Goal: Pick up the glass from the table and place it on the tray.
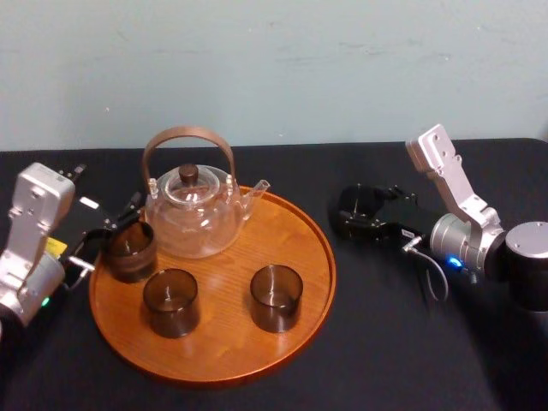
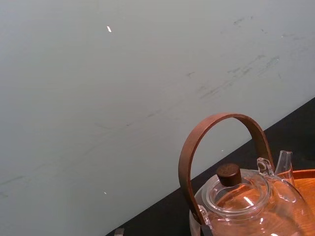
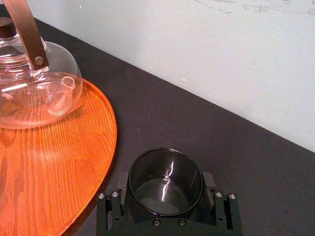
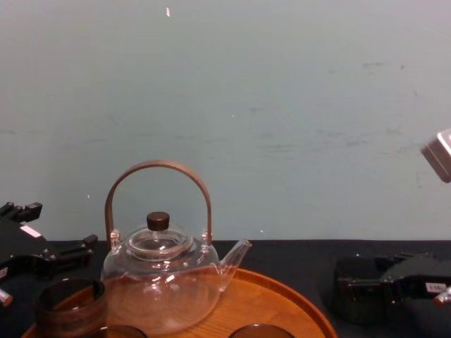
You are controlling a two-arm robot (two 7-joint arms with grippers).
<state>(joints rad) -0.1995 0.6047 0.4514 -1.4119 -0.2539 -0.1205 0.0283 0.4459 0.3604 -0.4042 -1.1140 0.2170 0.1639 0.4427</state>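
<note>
The tray (image 1: 224, 344) lies on the table (image 1: 385, 351) at my 12 o'clock. On it, the teapot (image 1: 195, 218) stands at 11 o'clock, the left glass (image 1: 130, 251) at 10, the middle glass (image 1: 171, 301) at 8 and the right glass (image 1: 276, 297) at 4. Off the tray, at its 2 o'clock, the fourth glass (image 3: 165, 179) sits in my right gripper (image 1: 353, 212).

A pale blue-green wall (image 4: 282, 84), faintly scuffed, rises behind.

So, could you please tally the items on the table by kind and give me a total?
Dark glasses: 4 (three on the tray, one in the right gripper beside it)
Glass teapot: 1
Wooden tray: 1
Total: 6
</note>
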